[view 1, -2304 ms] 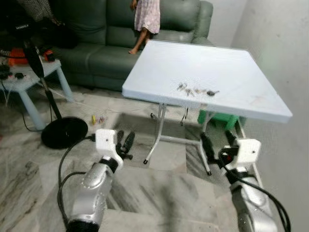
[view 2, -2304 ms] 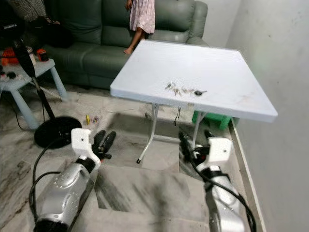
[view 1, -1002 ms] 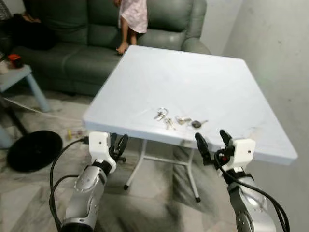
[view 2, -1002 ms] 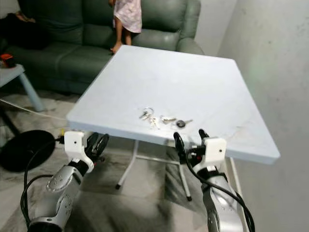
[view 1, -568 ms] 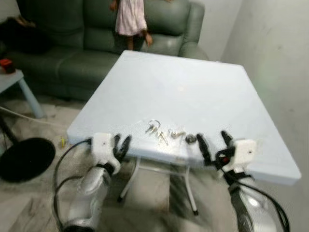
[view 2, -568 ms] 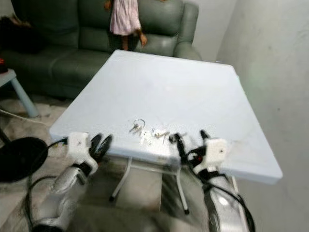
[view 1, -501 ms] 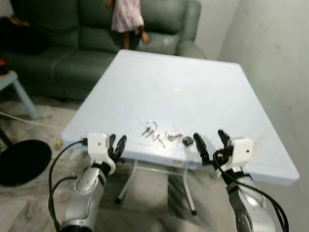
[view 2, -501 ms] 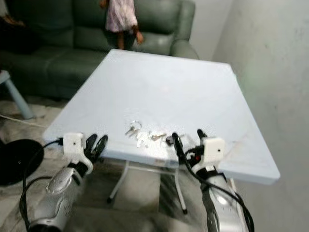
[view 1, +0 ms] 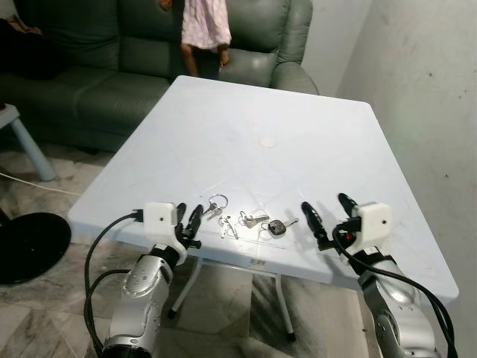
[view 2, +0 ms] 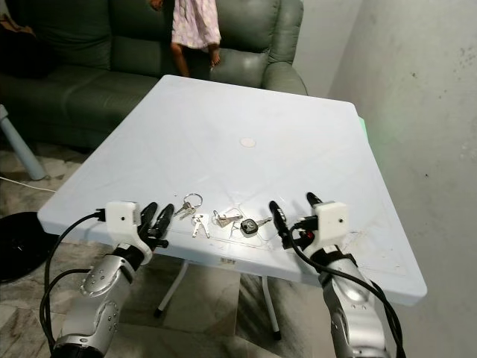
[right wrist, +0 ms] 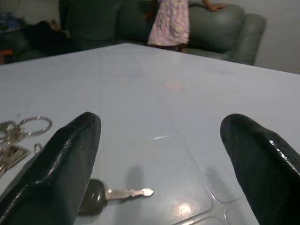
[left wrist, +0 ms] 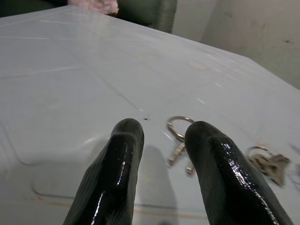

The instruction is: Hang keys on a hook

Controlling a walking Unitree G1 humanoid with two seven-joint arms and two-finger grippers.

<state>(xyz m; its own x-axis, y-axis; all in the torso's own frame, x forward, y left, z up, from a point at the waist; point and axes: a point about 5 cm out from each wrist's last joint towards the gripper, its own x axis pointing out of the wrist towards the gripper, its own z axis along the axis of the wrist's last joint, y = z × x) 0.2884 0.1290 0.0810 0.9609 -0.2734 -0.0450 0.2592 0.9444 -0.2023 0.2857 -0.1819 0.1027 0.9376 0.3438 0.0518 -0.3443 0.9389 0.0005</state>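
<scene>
Living-room corner — green sofa [view 1: 112,67] behind, pale wall [view 1: 417,97] on the right, a person [view 1: 205,30] in a pink dress standing at the sofa, cut off above the waist. White square worktop [view 1: 261,142] fills the middle; its legs are mostly hidden under the top. Dark round base [view 1: 30,246] on the floor at left, cut by the frame edge.

Keys [view 1: 242,221] lie near the front edge of the worktop, strung out in a loose row running left to right: a ring [view 1: 217,201] with small keys at the left end, more small keys in the middle, a black-headed key [view 1: 276,227] at the right end. How the pieces are joined is too small to tell.

Left claw [view 1: 188,226] sits at the front edge, just left of the ring, fingers slightly parted, holding nothing. From the left wrist, the ring [left wrist: 180,127] shows just past the fingertips [left wrist: 127,129], partly hidden behind one finger.

Right claw [view 1: 326,216] hovers just right of the black-headed key, fingers spread wide, empty. From the right wrist, that key [right wrist: 110,194] lies flat with its blade pointing across the gap toward the far finger, head tucked behind the near finger — long axis roughly crosswise to the claw.
</scene>
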